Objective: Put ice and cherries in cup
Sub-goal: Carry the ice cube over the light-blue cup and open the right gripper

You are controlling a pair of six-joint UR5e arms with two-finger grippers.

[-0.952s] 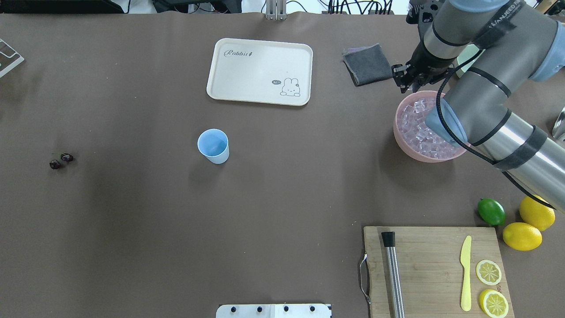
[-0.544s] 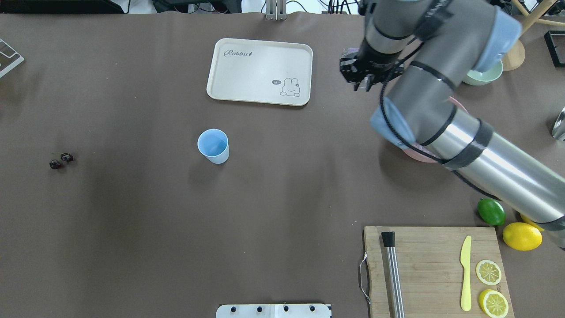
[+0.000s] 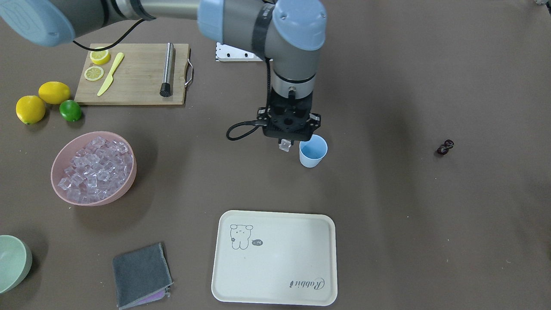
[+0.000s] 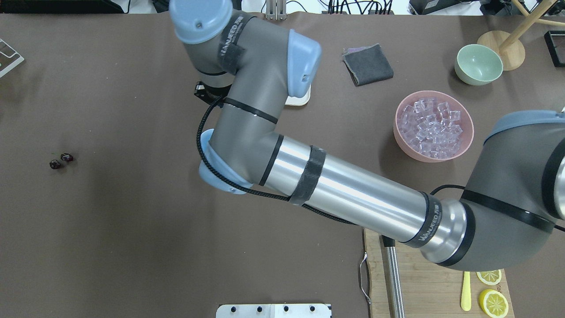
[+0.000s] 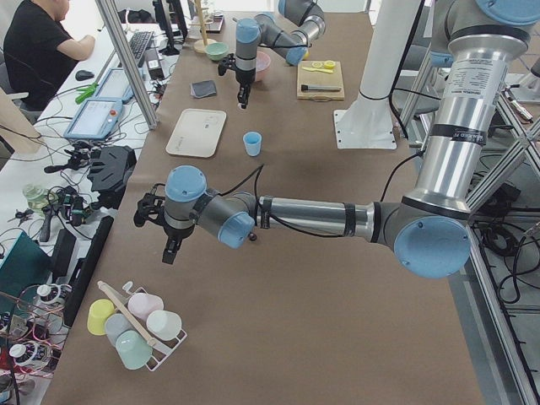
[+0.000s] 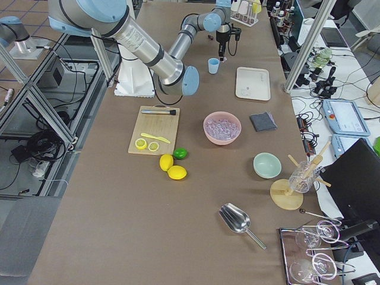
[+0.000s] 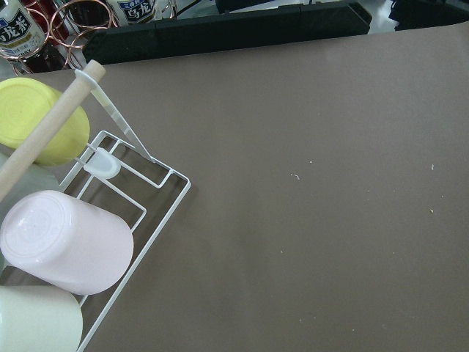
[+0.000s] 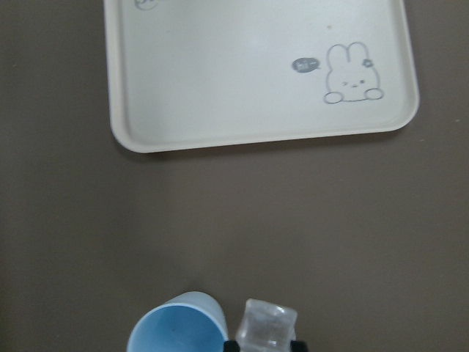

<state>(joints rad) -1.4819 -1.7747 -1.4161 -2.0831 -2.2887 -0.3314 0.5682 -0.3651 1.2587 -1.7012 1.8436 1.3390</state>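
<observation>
The right gripper (image 3: 285,142) has swung from the pink bowl (image 3: 97,201) to just beside the cup (image 3: 313,153), jaws clamped on an ice cube (image 3: 284,147), so the drop looks imminent; whether the left gripper's (image 5: 168,253) jaws are apart or together cannot be told.

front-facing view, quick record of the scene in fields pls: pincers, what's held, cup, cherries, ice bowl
right pincer: shut on one ice cube, beside the cup's rim, not over its opening
cup: upright, light blue, no ice seen inside
cherries: lying on the table, well apart from the cup
pink bowl: holds many pieces of ice
left pincer: far from the cup; cannot tell whether open or shut
</observation>
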